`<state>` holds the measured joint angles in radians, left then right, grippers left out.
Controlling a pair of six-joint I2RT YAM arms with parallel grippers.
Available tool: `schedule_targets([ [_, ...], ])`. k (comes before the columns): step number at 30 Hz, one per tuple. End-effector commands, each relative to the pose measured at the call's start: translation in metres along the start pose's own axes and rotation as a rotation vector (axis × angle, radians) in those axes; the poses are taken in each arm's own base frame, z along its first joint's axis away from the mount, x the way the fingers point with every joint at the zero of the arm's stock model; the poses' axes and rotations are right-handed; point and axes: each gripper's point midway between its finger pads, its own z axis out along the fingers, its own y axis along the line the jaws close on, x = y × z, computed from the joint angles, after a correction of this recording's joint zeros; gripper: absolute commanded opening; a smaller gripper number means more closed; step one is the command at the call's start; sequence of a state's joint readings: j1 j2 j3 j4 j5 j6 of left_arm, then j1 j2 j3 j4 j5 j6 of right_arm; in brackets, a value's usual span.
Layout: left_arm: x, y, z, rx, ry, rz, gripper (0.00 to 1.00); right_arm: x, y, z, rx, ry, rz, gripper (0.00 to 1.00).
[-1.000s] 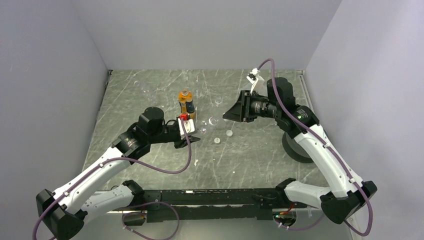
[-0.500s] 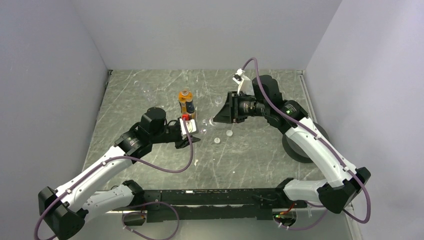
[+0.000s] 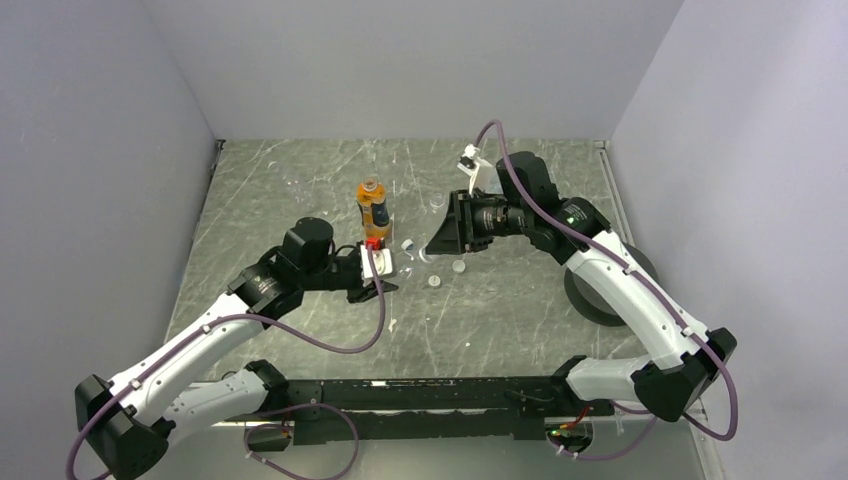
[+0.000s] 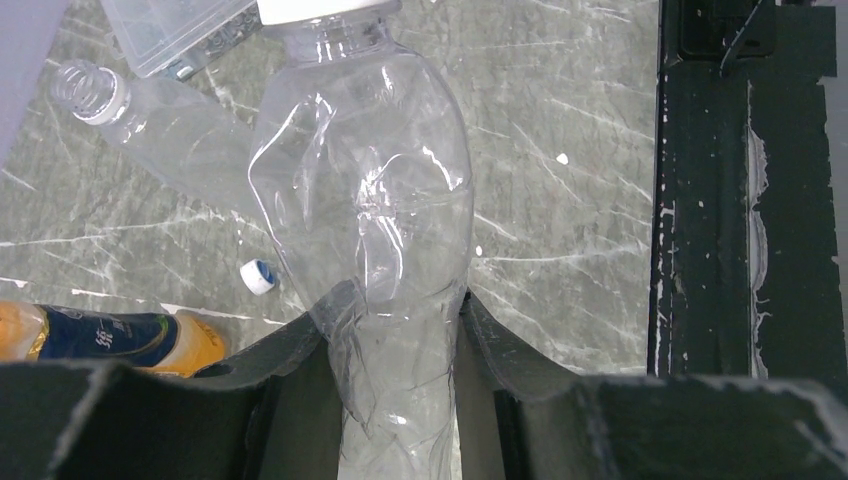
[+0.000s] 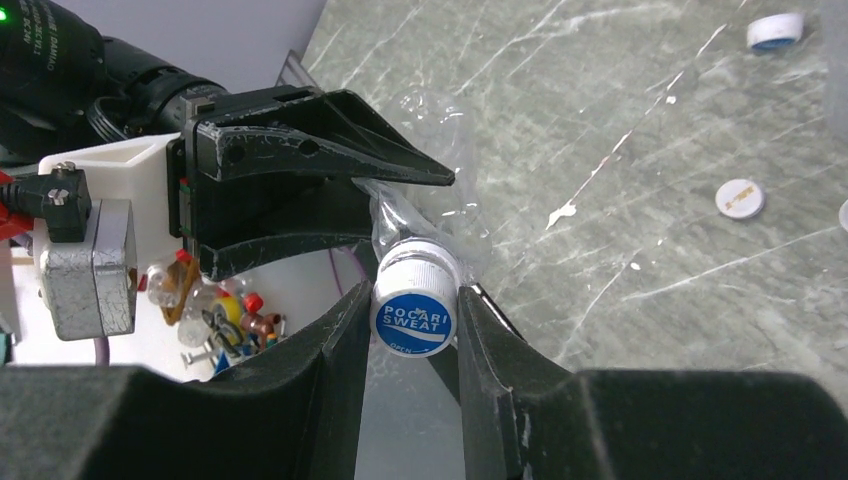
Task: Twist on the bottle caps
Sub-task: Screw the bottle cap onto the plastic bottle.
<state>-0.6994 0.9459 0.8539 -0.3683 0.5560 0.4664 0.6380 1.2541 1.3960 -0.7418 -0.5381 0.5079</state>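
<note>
Fingers, left (image 4: 505,350): clenched around lower body of crumpled clear plastic bottle (image 4: 360,180) over grey marbled tabletop (image 4: 560,120), likely bracing it against turning.
Neck (image 4: 335,35): aimed rightward, offering thread squarely.
Fingers, right (image 5: 330,370): pinching white, blue-topped round cap (image 5: 413,318) at bottle mouth, for twisting.

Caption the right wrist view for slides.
Right claw grips the blue-topped cap on a clear bottle held by the left claw.
</note>
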Motion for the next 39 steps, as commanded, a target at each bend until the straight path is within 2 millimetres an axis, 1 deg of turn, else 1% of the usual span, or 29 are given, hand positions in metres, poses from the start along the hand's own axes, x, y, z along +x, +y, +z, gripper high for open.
schedule_targets([
  [1, -0.038, -0.001, -0.011, 0.004, -0.112, 0.107, 0.0, 0.006, 0.01, -0.002, -0.04, 0.04, -0.012, 0.29],
  [9, -0.039, 0.004, -0.005, -0.026, -0.129, 0.098, 0.0, 0.015, 0.014, 0.004, -0.031, 0.077, 0.001, 0.29],
  [14, -0.046, 0.01, -0.006, -0.062, -0.163, 0.131, 0.0, 0.021, 0.013, 0.009, -0.029, 0.12, 0.019, 0.29],
  [24, -0.053, 0.018, -0.004, -0.089, -0.152, 0.197, 0.0, 0.032, 0.012, 0.008, -0.012, 0.216, 0.064, 0.29],
  [26, -0.056, 0.021, -0.003, -0.102, -0.162, 0.204, 0.0, 0.032, 0.012, 0.009, -0.006, 0.222, 0.085, 0.29],
  [30, -0.065, 0.034, -0.001, -0.15, -0.175, 0.227, 0.0, 0.029, 0.01, 0.014, 0.017, 0.227, 0.142, 0.29],
  [36, -0.08, 0.06, -0.001, -0.282, -0.232, 0.224, 0.0, 0.016, 0.006, 0.021, 0.077, 0.188, 0.225, 0.29],
  [39, -0.084, 0.065, 0.0, -0.317, -0.274, 0.209, 0.0, 0.01, 0.007, 0.025, 0.083, 0.165, 0.265, 0.28],
])
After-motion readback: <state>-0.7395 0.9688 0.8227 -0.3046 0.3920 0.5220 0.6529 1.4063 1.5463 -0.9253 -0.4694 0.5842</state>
